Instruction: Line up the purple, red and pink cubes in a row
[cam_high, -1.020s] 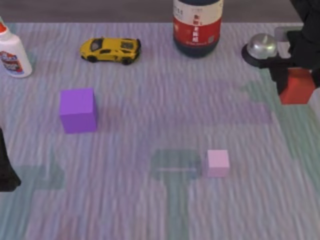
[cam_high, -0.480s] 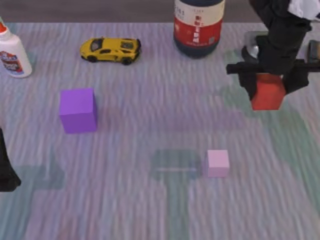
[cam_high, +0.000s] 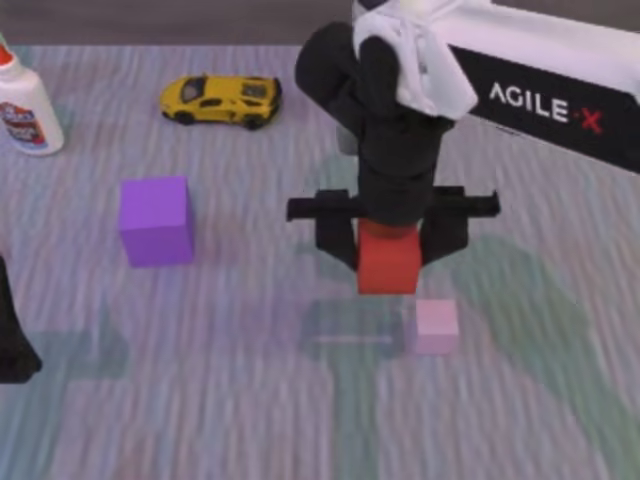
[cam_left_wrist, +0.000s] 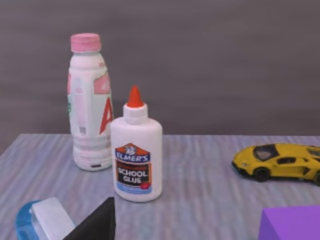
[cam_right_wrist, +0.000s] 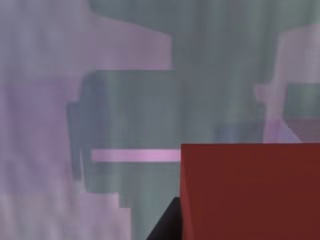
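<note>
Red cube (cam_high: 388, 258) | clamped in right gripper (cam_high: 390, 240), above table | just beside pink cube (cam_high: 437, 327)

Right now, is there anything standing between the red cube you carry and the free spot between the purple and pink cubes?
Nothing visible. The right tool holds the red cube just beside the pink cube; the table toward the purple cube is bare.
</note>
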